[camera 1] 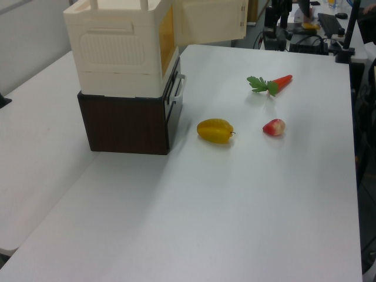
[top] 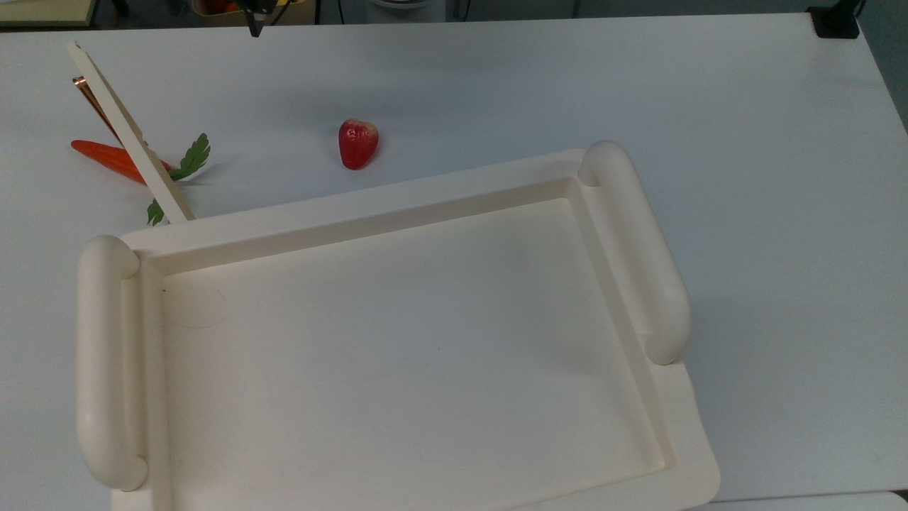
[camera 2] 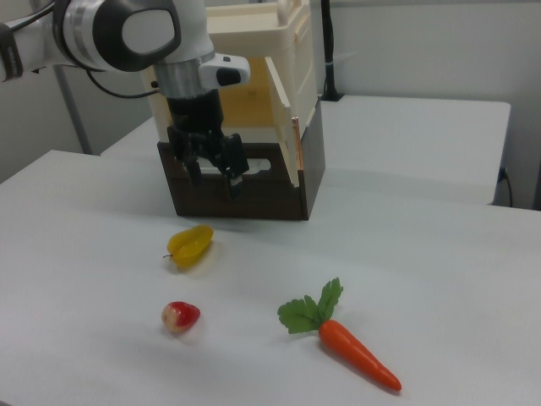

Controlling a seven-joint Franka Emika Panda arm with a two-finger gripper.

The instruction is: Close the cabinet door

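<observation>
Gripper (camera 2: 214, 173) spread, empty — carrot (camera 2: 357, 353) near cabinet door (camera 2: 280, 127) | swung open

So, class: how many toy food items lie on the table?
3: a carrot nearest the right view's bottom, a red fruit to its left, a yellow fruit nearer the cabinet. None seems hidden.

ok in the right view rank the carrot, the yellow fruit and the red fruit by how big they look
1. The orange plastic carrot with green leaves looks largest, though it also lies nearest the camera.
2. The waxy yellow star-shaped fruit comes next.
3. The small glossy red fruit looks smallest, despite lying nearer than the yellow one.
</observation>
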